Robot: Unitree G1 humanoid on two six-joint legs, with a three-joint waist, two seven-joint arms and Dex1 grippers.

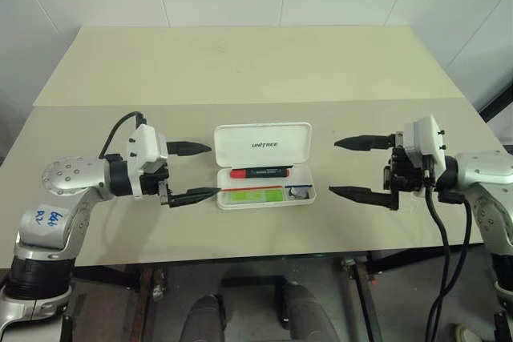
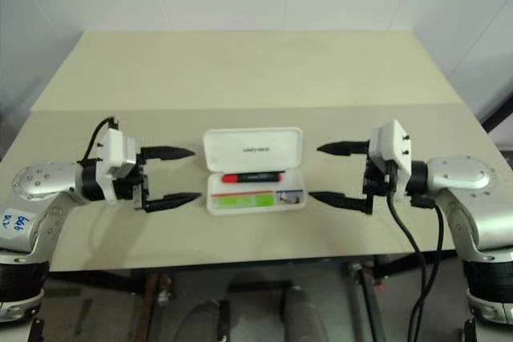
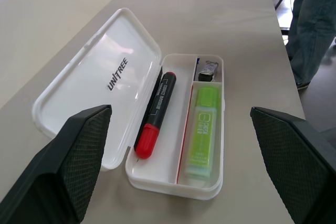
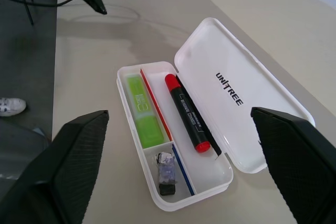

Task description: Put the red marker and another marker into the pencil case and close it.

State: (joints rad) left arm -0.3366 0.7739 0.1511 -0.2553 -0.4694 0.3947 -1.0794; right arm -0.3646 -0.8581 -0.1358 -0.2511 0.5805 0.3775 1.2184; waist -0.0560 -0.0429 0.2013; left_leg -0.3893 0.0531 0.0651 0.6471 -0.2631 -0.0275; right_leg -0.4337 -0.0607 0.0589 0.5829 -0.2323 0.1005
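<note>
Pencil case (image 1: 264,164) lid up, small dark clip (image 4: 166,172) inside; both end effectors wide, empty.

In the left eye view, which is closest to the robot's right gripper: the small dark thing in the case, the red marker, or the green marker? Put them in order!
From the right gripper:
1. Small dark thing, in the case's end compartment on that gripper's side.
2. Red marker, in the row by the lid.
3. Green marker, in the front row, reaching toward the other gripper.

Bare table (image 1: 240,62) around pencil case (image 1: 264,166); raised lid blocks rear.
</note>
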